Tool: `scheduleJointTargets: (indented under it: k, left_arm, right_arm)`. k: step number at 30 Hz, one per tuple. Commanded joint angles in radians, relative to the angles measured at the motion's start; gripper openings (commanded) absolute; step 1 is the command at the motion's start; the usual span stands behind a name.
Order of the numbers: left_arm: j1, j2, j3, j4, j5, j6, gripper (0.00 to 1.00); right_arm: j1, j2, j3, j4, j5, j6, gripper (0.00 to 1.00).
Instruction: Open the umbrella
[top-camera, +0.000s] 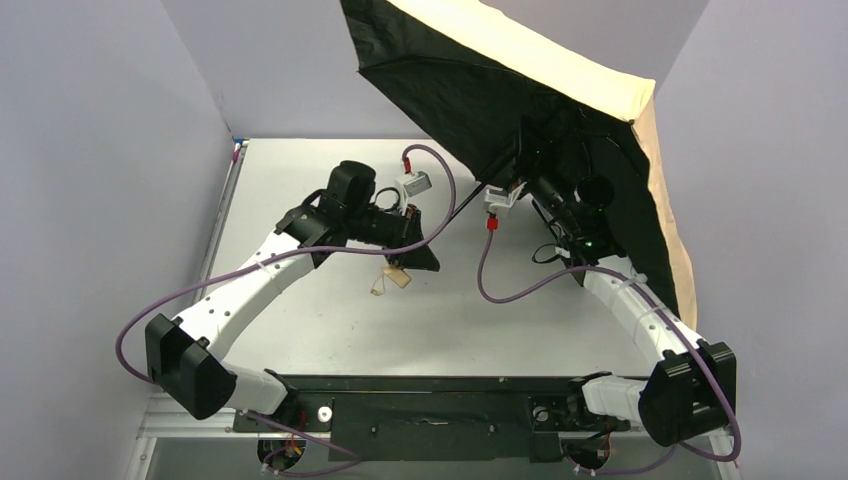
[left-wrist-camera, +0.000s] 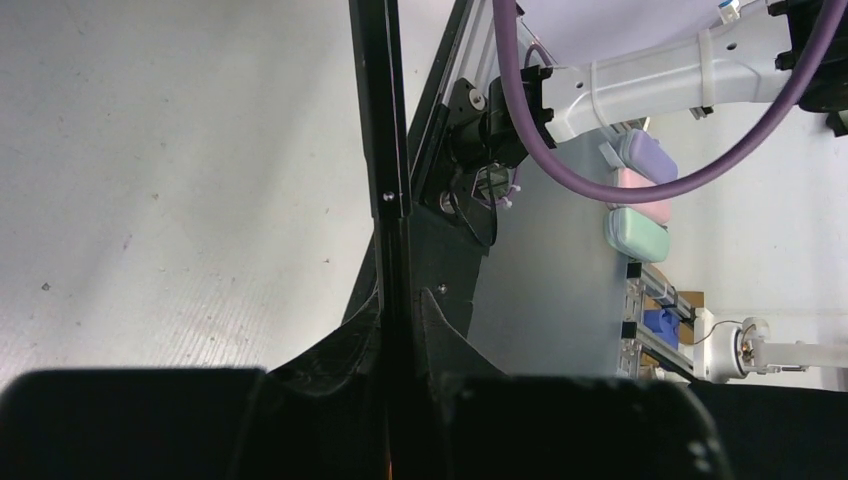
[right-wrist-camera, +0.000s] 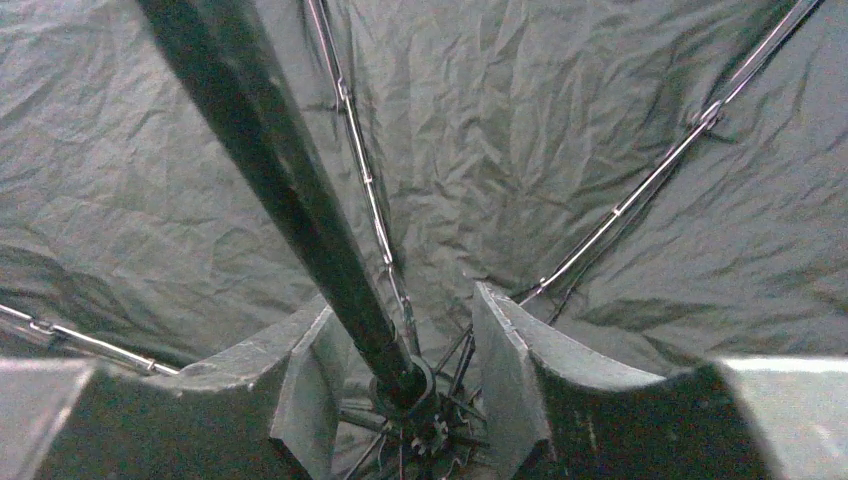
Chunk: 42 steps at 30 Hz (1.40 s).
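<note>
The umbrella (top-camera: 480, 90) is standing open, tilting over the far right of the surface (top-camera: 450, 330). The left gripper (left-wrist-camera: 405, 310) is clamping its jaws on the thin black shaft (left-wrist-camera: 378, 120). The right gripper (right-wrist-camera: 405, 300) is holding its jaws apart either side of the shaft, under the canopy (right-wrist-camera: 600, 120).

The surface (top-camera: 330, 330) is flat and pale grey, with a few tiny dark specks on it. A long black bar (top-camera: 440, 400) lies along its near edge. A small tan handle (top-camera: 393, 278) sits low over the middle, but I cannot tell if it touches.
</note>
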Motion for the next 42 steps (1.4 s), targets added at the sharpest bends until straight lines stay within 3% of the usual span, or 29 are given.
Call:
scheduleJointTargets:
  k: [1,6,13,20,29,42]
  left_arm:
    - [0.000,-0.059,0.027,0.061,0.041,0.082,0.00]
    - [0.002,-0.064,0.022,0.058,0.044,0.084,0.00]
    - [0.010,-0.084,0.007,0.043,0.040,0.091,0.00]
    - [0.028,-0.124,-0.026,0.000,0.032,0.115,0.00]
    - [0.041,-0.157,-0.076,-0.002,0.022,0.095,0.00]
    - [0.058,-0.198,-0.131,-0.140,-0.025,0.177,0.00]
  right_arm:
    - [0.002,-0.041,0.014,-0.002,-0.142,-0.072,0.41]
    - [0.005,-0.078,-0.004,-0.170,-0.198,-0.156,0.40]
    - [-0.007,-0.045,0.024,-0.212,-0.140,-0.181,0.34]
    - [-0.053,-0.014,0.037,-0.133,-0.057,-0.172,0.12]
    - [-0.110,0.022,0.080,-0.058,0.003,-0.116,0.09]
    - [-0.215,0.159,0.250,0.089,0.180,-0.097,0.06]
